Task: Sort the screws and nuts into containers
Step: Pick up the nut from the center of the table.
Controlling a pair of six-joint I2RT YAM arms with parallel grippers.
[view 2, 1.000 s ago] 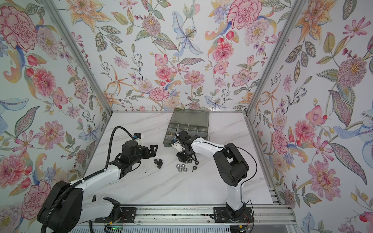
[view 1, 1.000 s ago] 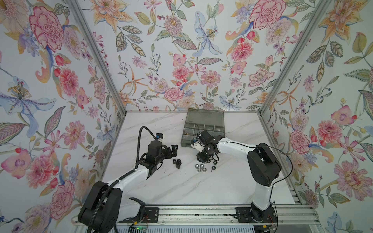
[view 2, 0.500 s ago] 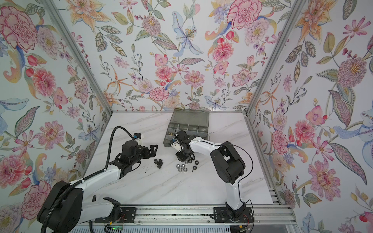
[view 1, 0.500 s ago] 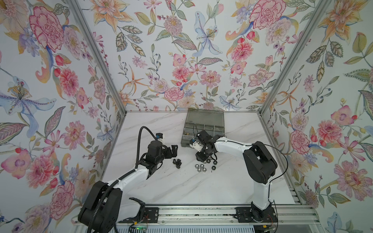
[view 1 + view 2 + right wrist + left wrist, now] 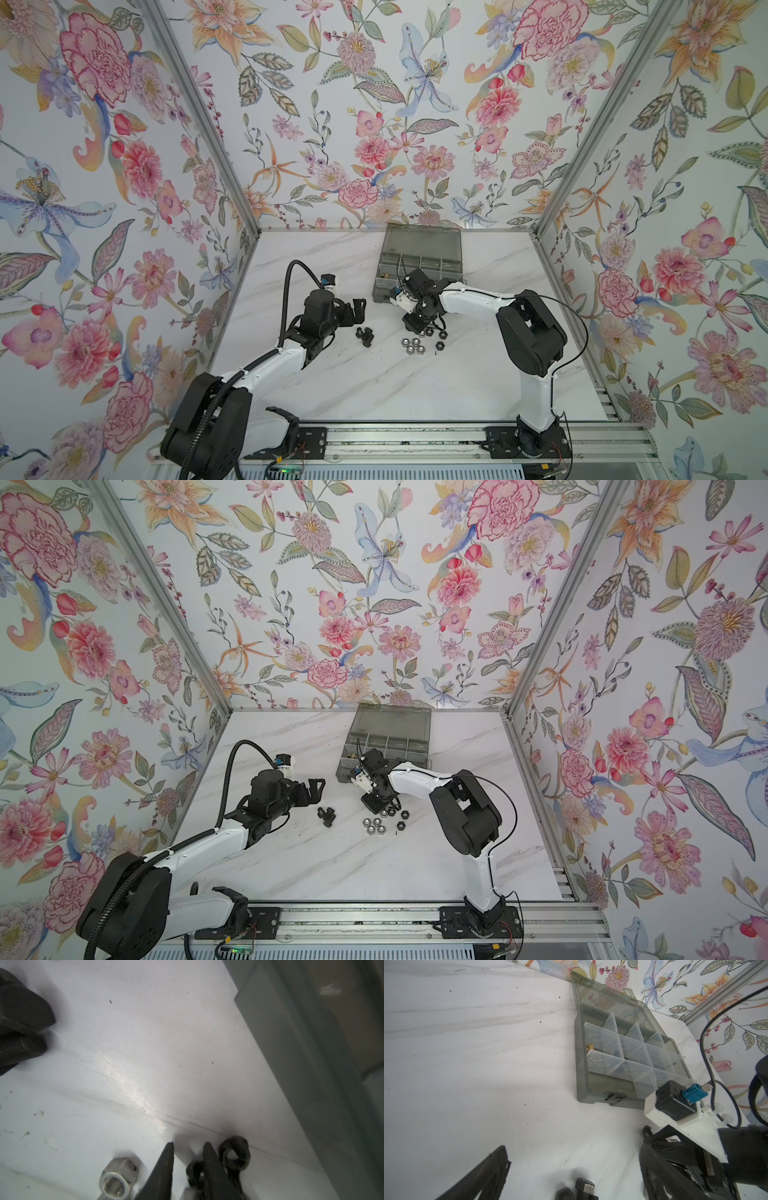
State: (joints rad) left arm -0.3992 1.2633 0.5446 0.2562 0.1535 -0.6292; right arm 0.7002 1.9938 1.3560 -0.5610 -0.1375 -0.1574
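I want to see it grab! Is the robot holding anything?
Nothing yet. The left gripper is empty; the right gripper is open beside a black nut.

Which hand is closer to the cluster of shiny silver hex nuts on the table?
Right. The right hand is down just beside the shiny silver hex nuts; the left hand sits farther off, by the stubby black bolts.

White marble-look bench point(image 5: 374, 386) under the left claw point(image 5: 355, 311); floral wallpaper walls point(image 5: 374, 124) beyond it and on both sides, silver corner posts point(image 5: 199, 124), soft even light.
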